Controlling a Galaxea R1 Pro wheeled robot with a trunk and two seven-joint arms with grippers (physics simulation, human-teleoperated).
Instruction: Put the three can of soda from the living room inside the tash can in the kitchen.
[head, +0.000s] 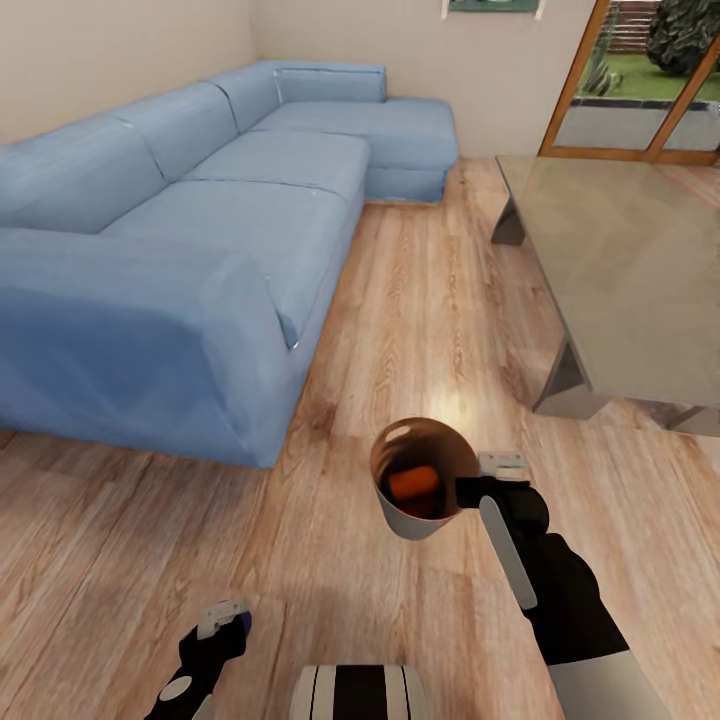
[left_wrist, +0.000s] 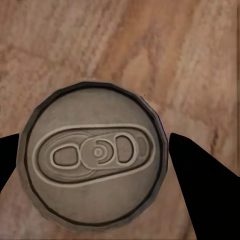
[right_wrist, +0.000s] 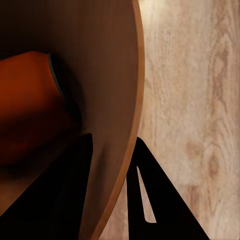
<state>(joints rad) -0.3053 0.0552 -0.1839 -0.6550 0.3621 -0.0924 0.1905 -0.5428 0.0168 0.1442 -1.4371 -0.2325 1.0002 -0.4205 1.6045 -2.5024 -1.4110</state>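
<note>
Head view: my right gripper (head: 470, 492) pinches the trash can (head: 400, 520) rim, one soda can (head: 413, 483) inside. My left gripper (left_wrist: 95, 165) clamps another can (left_wrist: 92, 160).

A wide strip of bare wood floor (head: 420, 290) runs between the sofa (head: 180, 250) and the grey table (head: 630, 270), open to the far wall. The sofa blocks the whole left side; the table's top and legs block the right. Near the robot, the bin (head: 415, 525) hangs over open floor, its wall pinched between the right gripper's (right_wrist: 112, 165) fingers, one inside, one outside. A can (head: 413, 483) lies on its side in the bin, taking up much of the bottom. The left gripper (left_wrist: 92, 165) has a second can (left_wrist: 92, 160) filling the gap between its fingers.
</note>
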